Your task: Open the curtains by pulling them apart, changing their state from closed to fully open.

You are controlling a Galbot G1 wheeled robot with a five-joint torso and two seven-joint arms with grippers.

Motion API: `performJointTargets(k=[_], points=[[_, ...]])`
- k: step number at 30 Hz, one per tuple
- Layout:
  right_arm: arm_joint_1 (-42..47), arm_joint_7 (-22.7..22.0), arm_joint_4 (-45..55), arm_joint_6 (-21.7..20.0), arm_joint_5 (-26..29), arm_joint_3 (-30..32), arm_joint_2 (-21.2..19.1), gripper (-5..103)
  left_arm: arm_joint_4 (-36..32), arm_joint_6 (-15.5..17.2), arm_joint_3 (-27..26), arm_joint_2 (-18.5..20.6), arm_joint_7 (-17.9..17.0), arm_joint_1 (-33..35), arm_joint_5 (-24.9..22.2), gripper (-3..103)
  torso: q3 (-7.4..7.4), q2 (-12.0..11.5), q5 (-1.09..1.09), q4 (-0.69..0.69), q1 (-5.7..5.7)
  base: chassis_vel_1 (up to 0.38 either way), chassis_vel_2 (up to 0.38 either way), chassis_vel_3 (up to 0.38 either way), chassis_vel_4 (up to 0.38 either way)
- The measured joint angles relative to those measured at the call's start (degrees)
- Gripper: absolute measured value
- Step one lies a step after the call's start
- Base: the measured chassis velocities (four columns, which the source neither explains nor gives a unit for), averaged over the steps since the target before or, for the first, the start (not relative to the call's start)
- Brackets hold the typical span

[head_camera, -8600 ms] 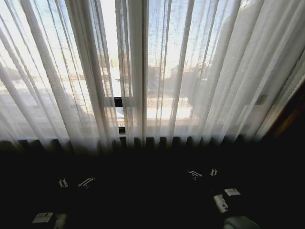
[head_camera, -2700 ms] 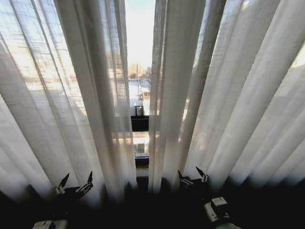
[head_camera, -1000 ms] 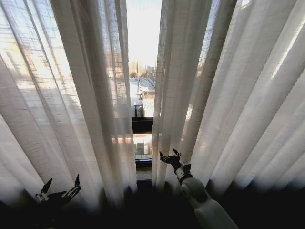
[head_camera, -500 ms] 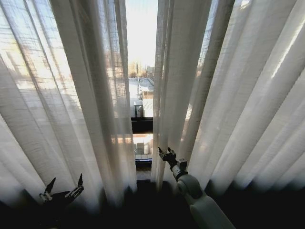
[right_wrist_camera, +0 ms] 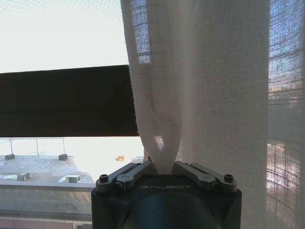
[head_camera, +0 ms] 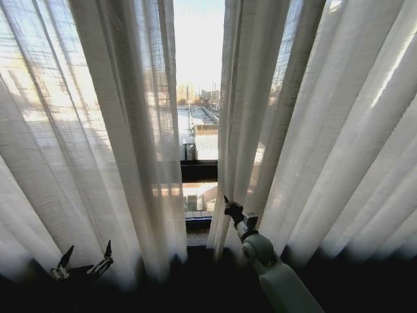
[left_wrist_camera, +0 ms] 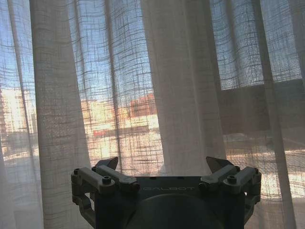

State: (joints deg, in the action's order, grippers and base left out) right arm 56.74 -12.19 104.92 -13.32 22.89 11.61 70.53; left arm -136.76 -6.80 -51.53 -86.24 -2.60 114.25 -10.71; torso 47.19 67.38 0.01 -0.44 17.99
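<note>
Since half a second earlier the gap between the curtains [head_camera: 273,130] had widened a little, the inner edge of the right panel drawn slightly toward the robot's right, with the right hand [head_camera: 232,212] shifted the same way. That hand was clamped on a pinch of fabric at the right panel's inner edge, low down beside the dark window frame bar [right_wrist_camera: 62,100]; the right wrist view showed the cloth gathered into a narrow fold between the closed fingers [right_wrist_camera: 126,176]. The left hand [head_camera: 83,259] sat low in front of the left panel with its fingers [left_wrist_camera: 102,174] spread apart, holding nothing, the cloth hanging just beyond them. The panels hung on either side of a narrow opening at the window's middle, far from fully open. The grip held only a thin fold of loose, open weave, so in my judgement a quick or long sideways pull could let it slip out, or snag and strain the threads. The left panel was not held at all, and would stay put. The word GALBOT [right_wrist_camera: 166,186] was readable on each hand's body.
</note>
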Motion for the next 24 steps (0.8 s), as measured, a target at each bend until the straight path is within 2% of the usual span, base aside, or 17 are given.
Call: performJointTargets(k=[16, 24], points=[[0.07, -1.11, 1.83, -2.00, 2.10, 0.74, -1.45, 0, 0.77, -1.39, -0.30, -1.07, 0.16, 0.55, 0.11, 100, 0.00, 0.00, -0.01, 0.00, 0.00, -0.004, -0.018, 0.003, 0.018], [0.86, -1.51, 2.18, -2.06, 2.75, 2.06, -1.75, 0, 0.77, -1.86, -0.21, -1.28, 0.34, 0.66, 0.37, 100, 0.00, 0.00, 0.01, -0.01, 0.00, -0.093, -0.238, 0.093, 0.241]])
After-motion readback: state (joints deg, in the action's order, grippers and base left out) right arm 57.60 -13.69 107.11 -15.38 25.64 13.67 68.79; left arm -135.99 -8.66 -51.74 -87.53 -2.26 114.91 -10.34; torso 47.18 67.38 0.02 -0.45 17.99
